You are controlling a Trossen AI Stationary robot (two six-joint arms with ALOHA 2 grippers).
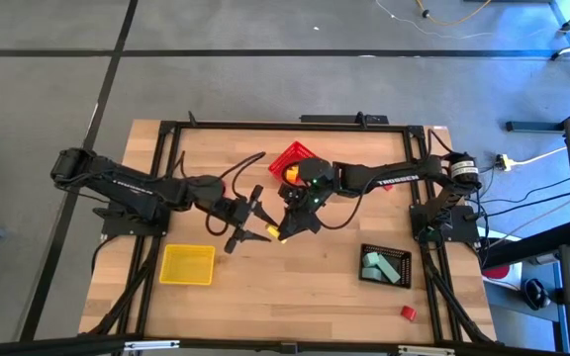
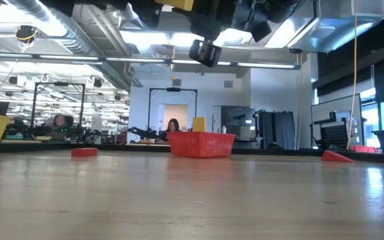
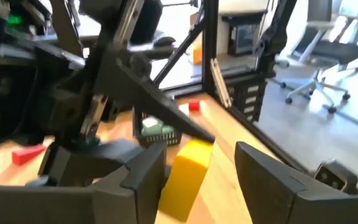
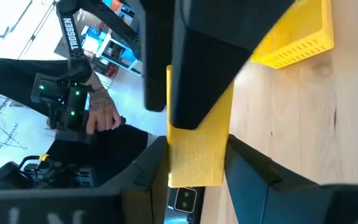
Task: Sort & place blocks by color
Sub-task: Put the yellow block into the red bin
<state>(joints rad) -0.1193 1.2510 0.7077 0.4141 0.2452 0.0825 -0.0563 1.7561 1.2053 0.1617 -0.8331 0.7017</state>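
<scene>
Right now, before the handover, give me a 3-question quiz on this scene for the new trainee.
1. True or false: the left arm's jaws are shut on a block.
2. What do the right arm's jaws hold? A) a red block B) the yellow block C) nothing
3. What colour are the blocks lying in the black bin?

Key: 1 false, the left arm's jaws stand open. 2 B. 3 mint green.
</scene>
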